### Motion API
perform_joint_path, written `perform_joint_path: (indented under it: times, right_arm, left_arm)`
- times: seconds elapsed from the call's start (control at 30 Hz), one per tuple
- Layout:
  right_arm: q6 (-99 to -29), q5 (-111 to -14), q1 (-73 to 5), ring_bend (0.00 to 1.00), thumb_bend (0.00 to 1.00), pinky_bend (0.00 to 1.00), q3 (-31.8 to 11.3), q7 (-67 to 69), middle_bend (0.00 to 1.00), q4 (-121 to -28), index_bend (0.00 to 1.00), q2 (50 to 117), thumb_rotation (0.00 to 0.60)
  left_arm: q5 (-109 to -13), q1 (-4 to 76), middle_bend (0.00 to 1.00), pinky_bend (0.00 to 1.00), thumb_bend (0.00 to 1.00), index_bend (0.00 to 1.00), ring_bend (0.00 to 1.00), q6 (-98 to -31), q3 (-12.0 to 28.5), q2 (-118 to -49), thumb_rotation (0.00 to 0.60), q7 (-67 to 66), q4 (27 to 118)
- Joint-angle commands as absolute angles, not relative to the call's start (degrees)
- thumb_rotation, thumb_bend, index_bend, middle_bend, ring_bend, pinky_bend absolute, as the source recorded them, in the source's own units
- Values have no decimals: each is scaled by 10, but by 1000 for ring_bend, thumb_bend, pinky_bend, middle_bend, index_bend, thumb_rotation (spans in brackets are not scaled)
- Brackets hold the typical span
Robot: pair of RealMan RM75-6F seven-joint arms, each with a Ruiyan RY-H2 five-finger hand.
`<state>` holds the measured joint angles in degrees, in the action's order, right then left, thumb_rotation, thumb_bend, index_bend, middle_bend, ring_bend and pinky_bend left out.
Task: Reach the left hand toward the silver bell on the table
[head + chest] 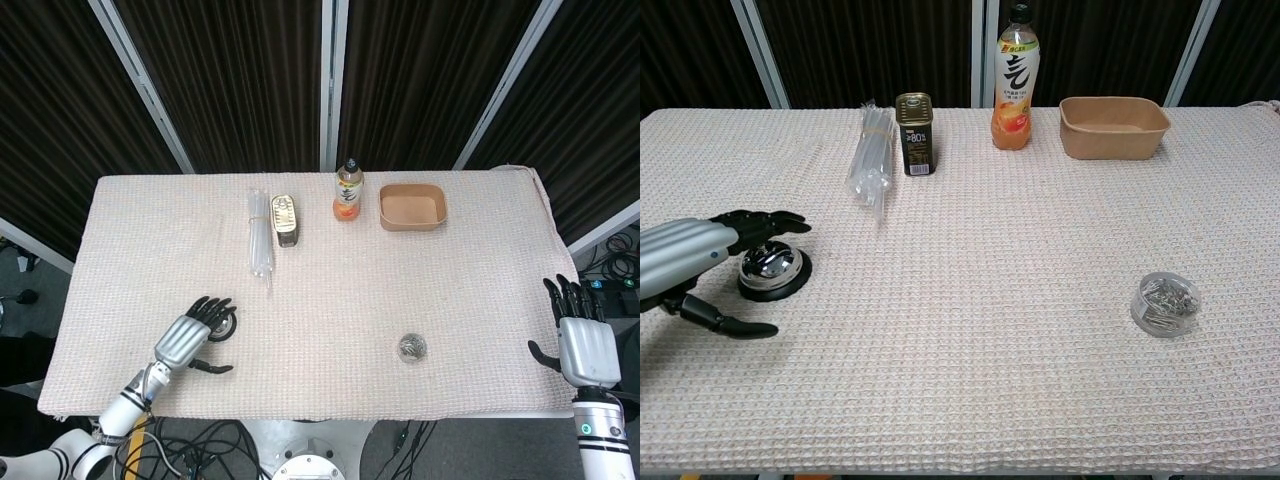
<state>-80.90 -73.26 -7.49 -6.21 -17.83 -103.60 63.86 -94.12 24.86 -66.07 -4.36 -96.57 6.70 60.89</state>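
The silver bell (pixel 772 267) on its black base sits near the table's front left; in the head view the bell (pixel 227 324) shows only partly under black fingertips. My left hand (pixel 695 258) hovers over it from the left, fingers spread above the dome and thumb low in front, holding nothing. From the head camera the left hand (pixel 190 338) lies just left of the bell. My right hand (pixel 583 340) rests open off the table's right front corner, fingers apart, and is absent from the chest view.
Along the back stand a bag of clear straws (pixel 870 153), a dark tin can (pixel 915 134), an orange drink bottle (pixel 1015 80) and a brown paper bowl (pixel 1114 127). A round clear box of paper clips (pixel 1166 303) lies front right.
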Motion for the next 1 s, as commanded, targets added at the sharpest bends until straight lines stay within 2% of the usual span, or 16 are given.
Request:
perform_joint_path:
  times: [0.03,0.23,0.4,0.6,0.8,1.0]
  right_arm:
    - [-808,-732,-75,0,130,0,-62,-179,0,-1036,0,639,600]
    - [-807,-733,-75,0,129,0,-61,-178,0,-1039,0,638,600]
    - [-808,-734,-75,0,131,0,-61,-176,0,-1039,0,636,600]
    - [-805,-734,-76,0,130,0,-59,-177,0,-1039,0,637,600]
    - [-803,-733,-76,0,130,0,-58,-175,0,-1042,0,634,600]
    - [-806,-733,-75,0,130,0,-60,-171,0,-1043,0,633,600]
  left_arm:
    - [-943,246,0,0,50,0,0,-652,-54,-972,266,62,601]
    - [-939,252,0,0,41,0,0,-650,-50,-971,263,52,604]
    - [-946,256,0,0,41,0,0,-689,-32,-966,267,57,617]
    - [-946,252,0,0,41,0,0,-682,-46,-964,268,54,619]
    - [-929,251,0,0,40,0,0,-641,-60,-966,267,52,608]
    - [-935,253,0,0,39,0,0,-673,-44,-960,267,50,621]
